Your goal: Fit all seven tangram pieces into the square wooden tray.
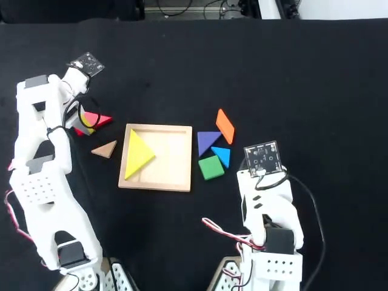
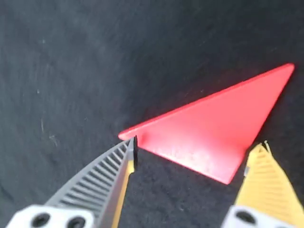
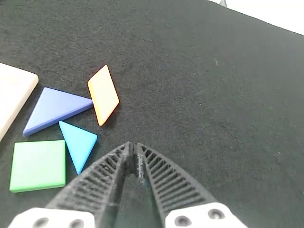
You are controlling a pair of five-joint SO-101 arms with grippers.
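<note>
The square wooden tray [image 1: 182,159] lies at the table's middle with a big yellow triangle [image 1: 136,153] in its left half. A red triangle [image 2: 213,130] lies flat on the black cloth left of the tray. My left gripper [image 2: 194,147] is open just above it, the grey finger [image 2: 116,166] at one corner and the yellow finger [image 2: 263,173] at another. Right of the tray lie an orange parallelogram [image 3: 103,94], a purple triangle [image 3: 54,108], a blue triangle [image 3: 78,142] and a green square [image 3: 38,165]. My right gripper [image 3: 133,148] is shut and holds nothing, a little to their right.
A small tan triangle [image 1: 106,149] lies just off the tray's left edge, between the tray and the left arm [image 1: 42,176]. The right arm [image 1: 267,212] stands at the front right. Black cloth covers the whole table.
</note>
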